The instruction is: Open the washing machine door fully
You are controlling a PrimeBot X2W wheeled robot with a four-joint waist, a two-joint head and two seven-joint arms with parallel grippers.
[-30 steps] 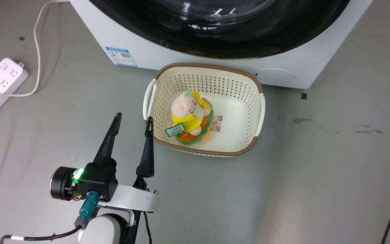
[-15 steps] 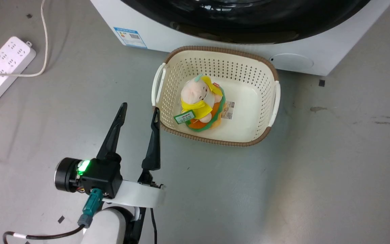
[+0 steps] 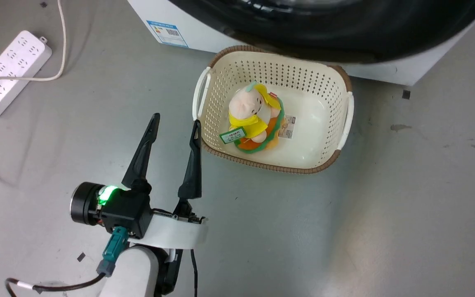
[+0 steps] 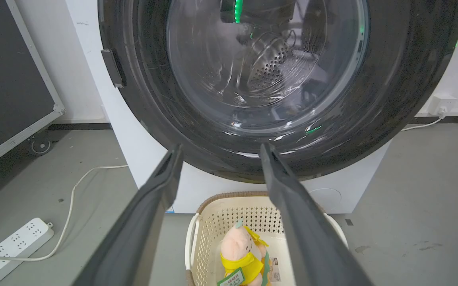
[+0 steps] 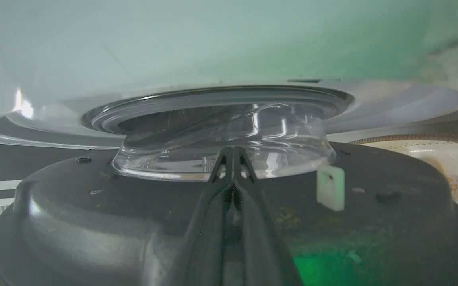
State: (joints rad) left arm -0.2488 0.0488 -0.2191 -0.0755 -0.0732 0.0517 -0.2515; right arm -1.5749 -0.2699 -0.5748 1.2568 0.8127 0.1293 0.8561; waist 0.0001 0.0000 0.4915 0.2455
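Floor (image 3: 386, 206): grey, scuffed; everything listed below is carried on it or hangs above it.
Washing machine (image 4: 221, 192): white front-loader, taken as the reference for all places.
Washing machine door (image 4: 261, 71): round, glossy black rim with a bulging clear glass centre. It is swung partly out from the machine's front; a gap between door and front is seen in the right wrist view, where the door's dark inner face (image 5: 94, 214) is shown.
Basket (image 3: 278, 168): cream, perforated, brown-rimmed, set on the floor just before the machine, its rear rim under the door's lower edge.
Power strip (image 3: 12, 70): white, with a pale cord, laid on the floor off the machine's left side.
Left tool (image 3: 176, 119): fingers spread wide, nothing held; held above the floor before the machine, farther out than the basket and pointed at the door.
Right tool (image 5: 233, 153): fingers pressed together, nothing pinched; placed between door and machine front, tips at the base of the glass bowl. Contact cannot be told.
Plush toy (image 3: 252, 119): pink, dressed in yellow, inside the basket.
Energy label (image 3: 167, 33): blue, stuck at the machine's lower left corner.
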